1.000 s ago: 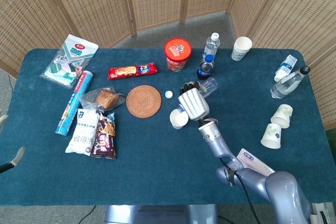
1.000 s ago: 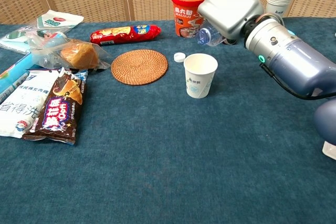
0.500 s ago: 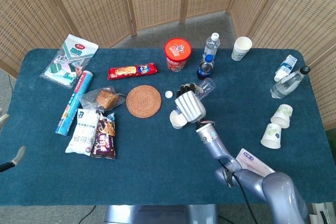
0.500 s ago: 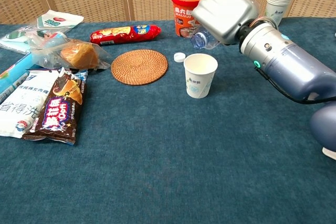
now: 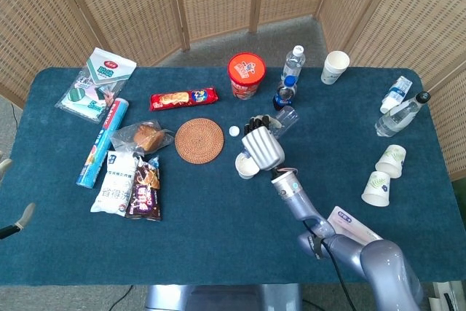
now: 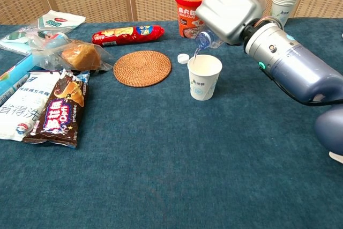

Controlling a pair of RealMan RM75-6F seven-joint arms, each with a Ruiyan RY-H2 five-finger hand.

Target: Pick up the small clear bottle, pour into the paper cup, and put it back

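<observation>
I have the small clear plastic bottle (image 6: 206,37) clamped in my right hand (image 6: 229,4), the fingers wrapped around its body; it is tipped mouth-down just above the white paper cup (image 6: 204,76), which stands at about 3 o'clock from the round woven coaster (image 6: 142,68). In the chest view a thin stream runs from the bottle's mouth into the cup, so I judge the pouring step is in hand. The bottle's white cap (image 6: 183,58) lies on the blue desk (image 6: 161,175) between coaster and cup. Next I need to right the bottle without dripping and set it down upright. Only the fingertips of my left hand show, at the left edge of the head view.
</observation>
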